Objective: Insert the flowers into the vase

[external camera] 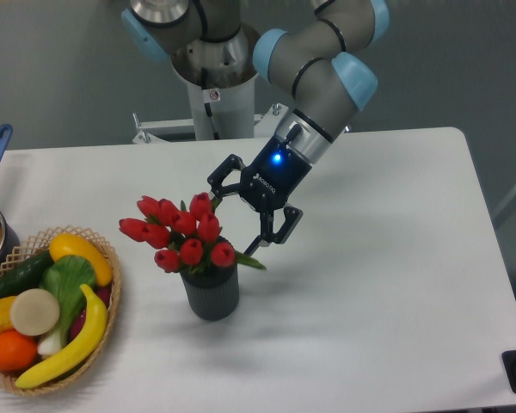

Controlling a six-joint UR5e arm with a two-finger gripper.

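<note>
the flowers (179, 234) are seated in the vase (211, 292), their heads spread wider than its mouth and leaning left. the gripper (249, 209) is held just up-right of the vase — jaws spread, nothing gripped. left of the vase, a woven basket (103, 327) is filled with fruit and vegetables.

Robotics lab: pedestal-mounted robot arm (314, 64), plain white surface (387, 284), bare grey wall (60, 60), basket of fake produce (47, 305).

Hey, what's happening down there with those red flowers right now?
Gripper open, just right of flowers. Flowers sit in vase, leaning left. Nothing in the way.
</note>
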